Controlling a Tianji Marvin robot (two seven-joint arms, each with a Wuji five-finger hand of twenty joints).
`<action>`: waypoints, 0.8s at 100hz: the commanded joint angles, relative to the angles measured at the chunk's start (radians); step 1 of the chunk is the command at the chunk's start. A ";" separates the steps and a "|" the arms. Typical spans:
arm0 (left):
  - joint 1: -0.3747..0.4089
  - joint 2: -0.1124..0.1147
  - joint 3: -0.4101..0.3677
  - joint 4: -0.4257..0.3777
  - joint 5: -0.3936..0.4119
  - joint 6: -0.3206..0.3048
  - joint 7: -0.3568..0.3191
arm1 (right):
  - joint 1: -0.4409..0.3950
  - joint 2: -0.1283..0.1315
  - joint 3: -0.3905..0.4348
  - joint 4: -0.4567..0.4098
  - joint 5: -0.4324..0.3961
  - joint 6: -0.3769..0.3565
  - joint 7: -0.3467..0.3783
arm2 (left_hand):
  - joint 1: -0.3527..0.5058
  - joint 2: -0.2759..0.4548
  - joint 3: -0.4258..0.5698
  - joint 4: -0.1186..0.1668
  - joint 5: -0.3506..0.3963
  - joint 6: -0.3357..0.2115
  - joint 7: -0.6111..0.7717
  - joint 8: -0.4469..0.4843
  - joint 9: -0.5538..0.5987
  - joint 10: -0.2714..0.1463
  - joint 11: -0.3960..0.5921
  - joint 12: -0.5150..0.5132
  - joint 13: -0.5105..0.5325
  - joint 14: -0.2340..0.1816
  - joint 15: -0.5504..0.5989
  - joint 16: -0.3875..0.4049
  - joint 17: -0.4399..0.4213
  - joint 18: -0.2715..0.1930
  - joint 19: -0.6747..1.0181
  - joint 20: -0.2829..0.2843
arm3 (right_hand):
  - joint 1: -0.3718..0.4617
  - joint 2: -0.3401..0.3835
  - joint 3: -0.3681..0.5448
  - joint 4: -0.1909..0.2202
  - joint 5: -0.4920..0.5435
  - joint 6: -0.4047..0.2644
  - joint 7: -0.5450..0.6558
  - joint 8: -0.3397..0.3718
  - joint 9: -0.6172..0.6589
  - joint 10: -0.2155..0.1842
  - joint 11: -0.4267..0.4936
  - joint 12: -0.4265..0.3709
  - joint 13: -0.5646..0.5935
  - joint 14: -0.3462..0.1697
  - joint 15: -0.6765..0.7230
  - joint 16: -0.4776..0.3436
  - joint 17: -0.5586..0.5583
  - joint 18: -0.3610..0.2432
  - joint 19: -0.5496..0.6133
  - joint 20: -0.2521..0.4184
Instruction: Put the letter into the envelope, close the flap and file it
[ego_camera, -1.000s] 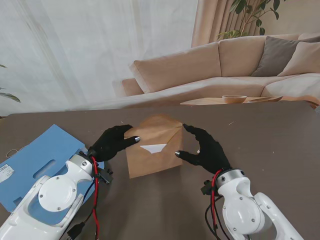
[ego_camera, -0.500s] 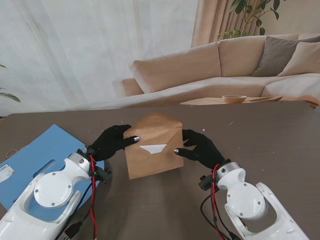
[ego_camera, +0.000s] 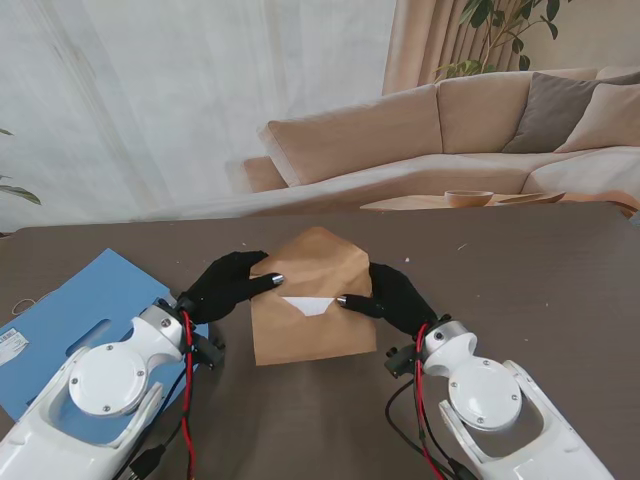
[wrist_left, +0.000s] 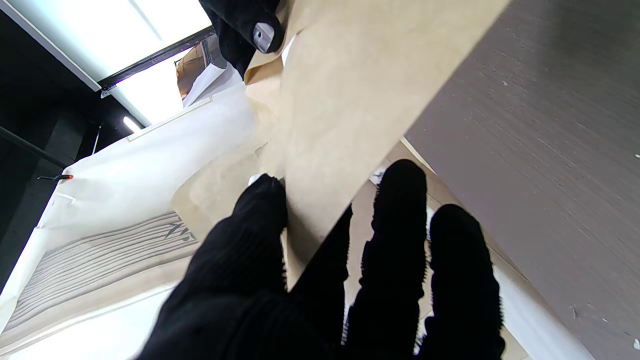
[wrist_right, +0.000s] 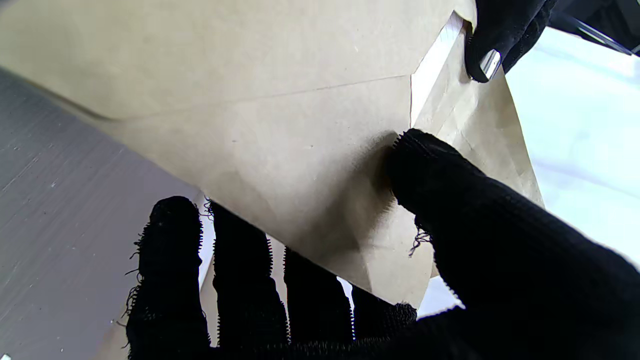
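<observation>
Stand view showed a brown kraft paper envelope (ego_camera: 312, 298) held up over the middle of the dark wood-grain table (ego_camera: 540, 280), its flap raised and a white corner of the folded letter (ego_camera: 308, 304) showing at the mouth. The black-gloved left hand (ego_camera: 228, 286) pinched the envelope's left edge, thumb in front, fingers behind. The black-gloved right hand (ego_camera: 392, 298) gripped the right edge likewise, its thumb (wrist_right: 450, 180) pressed on the front panel. A flat blue plastic folder (ego_camera: 70, 310) lay at the near left.
</observation>
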 joint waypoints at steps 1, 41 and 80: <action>0.006 -0.007 0.004 -0.010 0.000 0.000 -0.013 | -0.004 -0.010 -0.009 -0.010 -0.007 0.012 0.009 | 0.062 0.058 0.017 0.016 -0.040 -0.065 0.012 0.009 -0.031 -0.010 0.000 0.009 -0.023 -0.008 -0.005 0.026 -0.011 -0.030 -0.007 0.001 | -0.003 -0.025 0.012 -0.037 -0.044 -0.032 0.062 0.128 -0.014 -0.017 0.059 0.041 0.012 -0.018 0.045 0.028 0.011 -0.022 0.043 0.025; 0.014 -0.008 -0.005 -0.012 -0.004 -0.003 -0.010 | -0.004 -0.025 -0.016 -0.018 0.086 0.025 -0.015 | 0.062 0.044 -0.004 0.012 -0.042 -0.074 -0.080 -0.155 -0.070 0.022 -0.117 -0.049 -0.081 -0.003 -0.101 -0.006 -0.057 -0.054 -0.084 -0.014 | 0.174 0.039 0.080 -0.033 0.157 -0.060 0.073 -0.039 0.270 0.037 0.084 0.043 0.257 0.021 0.192 0.055 0.200 0.059 0.184 0.047; 0.038 0.011 -0.050 -0.017 -0.003 -0.020 -0.087 | -0.005 -0.052 -0.014 -0.020 0.108 0.078 -0.110 | -0.562 -0.213 0.191 -0.029 -0.232 0.010 -0.471 -0.505 -0.385 0.015 -0.374 -0.229 -0.314 -0.073 -0.428 -0.129 -0.200 -0.115 -0.358 -0.024 | 0.183 0.042 0.092 -0.045 0.185 -0.074 0.094 0.052 0.281 0.070 0.120 0.097 0.284 0.034 0.260 0.078 0.234 0.074 0.244 0.061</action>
